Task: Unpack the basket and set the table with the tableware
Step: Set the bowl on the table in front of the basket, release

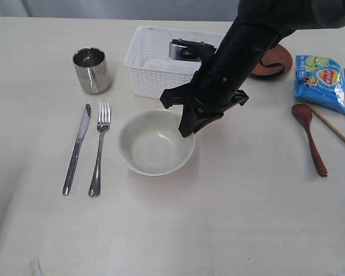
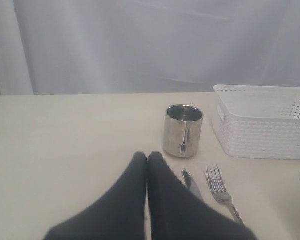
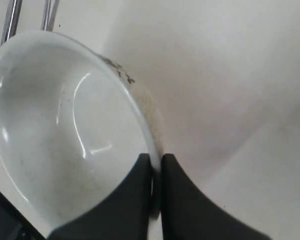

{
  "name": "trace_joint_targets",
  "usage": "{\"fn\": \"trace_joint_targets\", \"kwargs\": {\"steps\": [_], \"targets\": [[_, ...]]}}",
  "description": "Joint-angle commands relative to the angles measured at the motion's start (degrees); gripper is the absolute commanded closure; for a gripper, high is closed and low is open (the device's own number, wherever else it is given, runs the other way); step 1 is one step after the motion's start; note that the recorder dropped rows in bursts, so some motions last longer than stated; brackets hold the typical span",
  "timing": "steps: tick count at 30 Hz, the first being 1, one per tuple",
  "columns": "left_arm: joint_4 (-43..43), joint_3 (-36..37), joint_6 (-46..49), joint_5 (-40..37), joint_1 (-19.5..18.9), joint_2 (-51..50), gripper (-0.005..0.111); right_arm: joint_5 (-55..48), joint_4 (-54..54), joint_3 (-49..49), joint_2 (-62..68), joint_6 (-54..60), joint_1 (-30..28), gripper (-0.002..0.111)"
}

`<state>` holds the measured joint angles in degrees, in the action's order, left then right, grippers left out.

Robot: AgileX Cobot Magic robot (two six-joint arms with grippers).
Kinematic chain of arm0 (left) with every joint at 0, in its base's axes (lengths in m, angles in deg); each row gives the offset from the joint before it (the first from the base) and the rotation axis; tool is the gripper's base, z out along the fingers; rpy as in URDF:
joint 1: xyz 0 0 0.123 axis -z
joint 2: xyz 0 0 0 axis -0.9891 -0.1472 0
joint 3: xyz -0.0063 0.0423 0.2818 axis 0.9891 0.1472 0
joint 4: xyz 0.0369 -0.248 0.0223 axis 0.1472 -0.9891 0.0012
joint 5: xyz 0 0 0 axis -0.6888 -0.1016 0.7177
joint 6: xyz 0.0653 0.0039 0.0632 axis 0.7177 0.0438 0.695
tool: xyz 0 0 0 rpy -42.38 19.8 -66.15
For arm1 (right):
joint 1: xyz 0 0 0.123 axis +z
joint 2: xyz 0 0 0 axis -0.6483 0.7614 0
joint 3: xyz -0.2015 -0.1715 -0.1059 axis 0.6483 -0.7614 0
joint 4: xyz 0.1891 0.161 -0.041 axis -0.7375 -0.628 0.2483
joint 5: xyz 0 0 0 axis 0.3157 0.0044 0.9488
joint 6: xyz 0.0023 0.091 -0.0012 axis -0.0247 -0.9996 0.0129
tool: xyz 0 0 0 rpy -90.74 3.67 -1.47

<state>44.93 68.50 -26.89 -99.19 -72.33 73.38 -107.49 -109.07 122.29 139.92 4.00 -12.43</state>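
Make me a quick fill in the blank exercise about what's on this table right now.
The right gripper is shut on the rim of the ____.
The knife lies alongside the ____.
The steel cup stands upright next to the white ____.
Missing words: bowl, fork, basket.

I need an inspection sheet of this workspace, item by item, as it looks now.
Surface: pale beige tabletop, flat, no spills seen.
Job's things: white perforated plastic basket at the rear; steel cup, steel knife, steel fork and off-white round bowl laid out; round brown plate partly hidden behind the arm; red-brown wooden spoon and wooden chopsticks on the right.
Clutter: blue chip bag.
Grippers: right gripper shut on the bowl's rim; left gripper shut, empty.
Cables: black cable looping from the right arm over the brown plate.
Surroundings: pale curtain.
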Motion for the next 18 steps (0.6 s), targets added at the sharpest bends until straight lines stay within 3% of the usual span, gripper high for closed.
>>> {"fn": "trace_joint_targets", "kwargs": {"steps": [1, 16, 18], "targets": [[-0.2, 0.2, 0.0, 0.6, 0.1, 0.2, 0.107, 3.8, 3.8, -0.1, 0.3, -2.3, -0.6, 0.109], [-0.2, 0.2, 0.0, 0.6, 0.1, 0.2, 0.107, 1.7, 3.8, -0.1, 4.9, -2.5, -0.6, 0.108], [-0.2, 0.2, 0.0, 0.6, 0.1, 0.2, 0.107, 1.6, 4.5, -0.1, 4.8, -2.5, -0.6, 0.104]]}}
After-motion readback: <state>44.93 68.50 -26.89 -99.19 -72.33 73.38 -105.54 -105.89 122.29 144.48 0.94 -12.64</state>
